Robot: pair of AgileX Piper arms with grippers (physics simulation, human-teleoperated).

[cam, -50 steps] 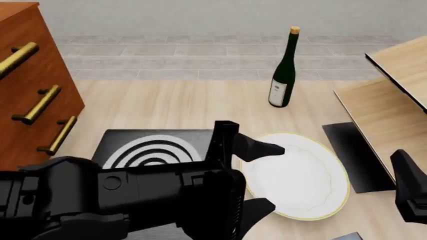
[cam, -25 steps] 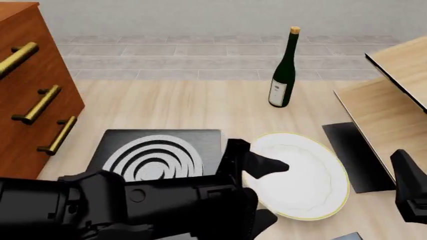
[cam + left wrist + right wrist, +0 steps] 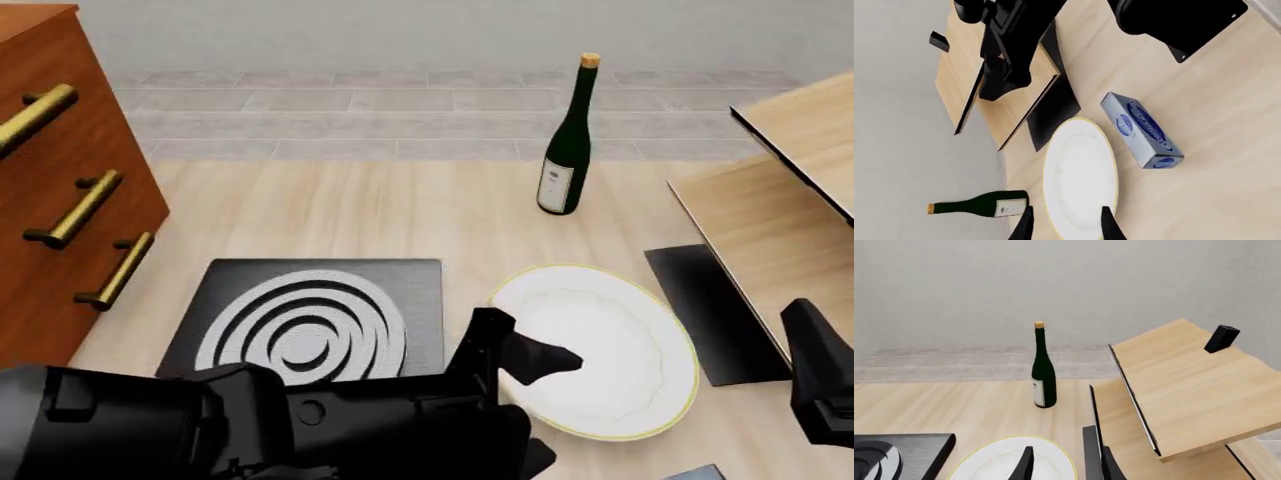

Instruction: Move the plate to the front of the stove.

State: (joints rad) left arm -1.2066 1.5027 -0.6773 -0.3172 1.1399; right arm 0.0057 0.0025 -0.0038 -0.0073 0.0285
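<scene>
The plate (image 3: 601, 355) lay flat on the table (image 3: 360, 215), just beside the stove (image 3: 314, 325) at the stove's 3 o'clock, the 2 side by side. The left gripper (image 3: 527, 400) hung at the plate's 8 o'clock edge with its 2 fingers spread on either side of the rim, gripping nothing that could be seen. A black mat (image 3: 714, 310) lay at the plate's 3 o'clock, a wine bottle (image 3: 567, 140) stood at its 12 o'clock, and a blue box (image 3: 1141, 131) lay near it. The right gripper (image 3: 1064, 465) pointed toward the plate, fingers apart and empty.
</scene>
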